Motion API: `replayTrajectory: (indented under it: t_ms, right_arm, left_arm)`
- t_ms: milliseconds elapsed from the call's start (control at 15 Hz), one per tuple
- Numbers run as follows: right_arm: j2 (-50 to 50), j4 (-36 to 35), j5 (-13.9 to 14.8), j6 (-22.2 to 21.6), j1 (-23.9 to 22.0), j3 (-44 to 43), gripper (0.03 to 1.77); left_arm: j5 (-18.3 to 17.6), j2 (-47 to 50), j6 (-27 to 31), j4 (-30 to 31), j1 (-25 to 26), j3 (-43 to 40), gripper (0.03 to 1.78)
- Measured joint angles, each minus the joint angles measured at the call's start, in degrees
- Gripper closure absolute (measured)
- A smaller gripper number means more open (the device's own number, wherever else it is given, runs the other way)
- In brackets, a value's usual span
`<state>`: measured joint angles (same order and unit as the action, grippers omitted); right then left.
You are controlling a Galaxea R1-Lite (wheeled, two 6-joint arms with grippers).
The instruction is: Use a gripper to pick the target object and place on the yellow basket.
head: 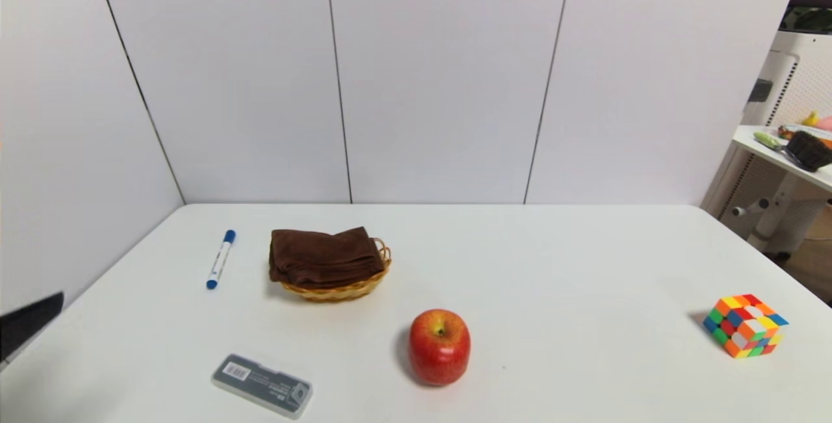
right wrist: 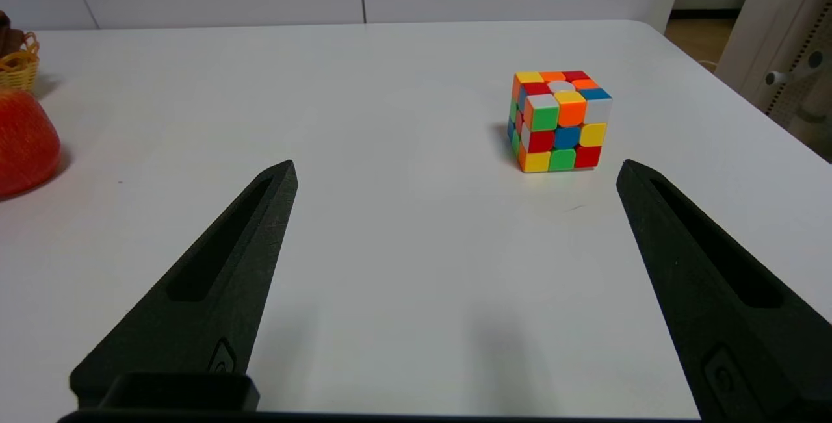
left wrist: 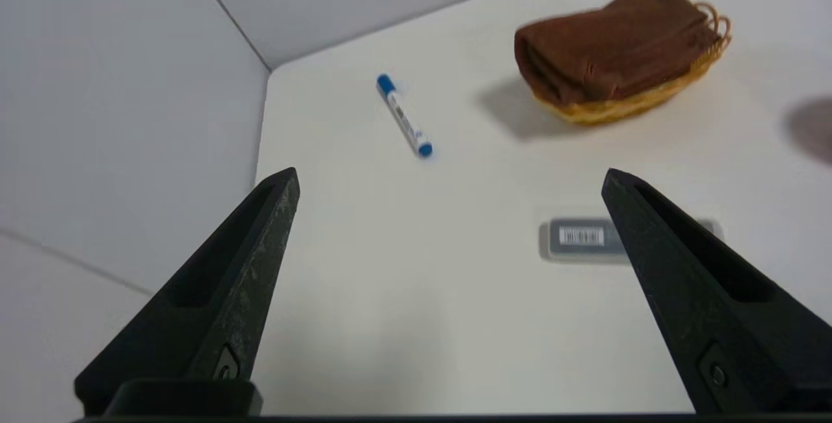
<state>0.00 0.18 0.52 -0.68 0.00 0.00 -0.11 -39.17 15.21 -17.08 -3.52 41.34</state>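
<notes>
A dark brown folded cloth (head: 324, 256) (left wrist: 608, 49) lies on top of the yellow wicker basket (head: 344, 290) (left wrist: 624, 108) at the table's left middle, covering most of it. My left gripper (left wrist: 450, 176) is open and empty, hovering over the near left part of the table, well short of the basket. Only a black tip of it (head: 29, 322) shows at the head view's left edge. My right gripper (right wrist: 457, 169) is open and empty over the near right of the table; it is outside the head view.
A blue-capped marker (head: 221, 258) (left wrist: 403, 115) lies left of the basket. A grey case with a barcode label (head: 262, 384) (left wrist: 582, 238) sits near the front left. A red apple (head: 439, 346) (right wrist: 23, 140) stands front centre, a puzzle cube (head: 745, 325) (right wrist: 559, 121) at the right.
</notes>
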Motion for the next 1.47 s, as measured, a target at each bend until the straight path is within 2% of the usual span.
replayTrajectory:
  t_ms: [400, 600, 733, 1067, 1467]
  right_arm:
    - [0.0, -0.02, 0.02, 0.0, 0.0, 0.0, 0.1]
    - [0.0, 0.0, 0.0, 0.0, 0.0, 0.0, 0.1]
    - [0.0, -0.02, 0.0, 0.0, 0.0, 0.0, 0.1]
    - [0.0, 0.0, 0.0, -0.02, 0.0, 0.0, 0.1]
    - [0.0, 0.0, -0.01, 0.0, 0.0, 0.0, 0.1]
  left_arm:
    - [0.16, 26.77, -4.0, 0.6, 2.51, -27.06, 0.12]
    - [-0.94, 34.84, -5.92, 3.66, 3.06, -34.51, 0.12]
    - [-0.99, 37.46, -7.51, 6.45, 3.15, -36.41, 0.12]
    - [-0.55, 39.17, -13.07, 6.97, 3.17, -37.18, 0.12]
    - [-0.49, 39.3, -13.32, 6.8, 3.17, -37.21, 0.12]
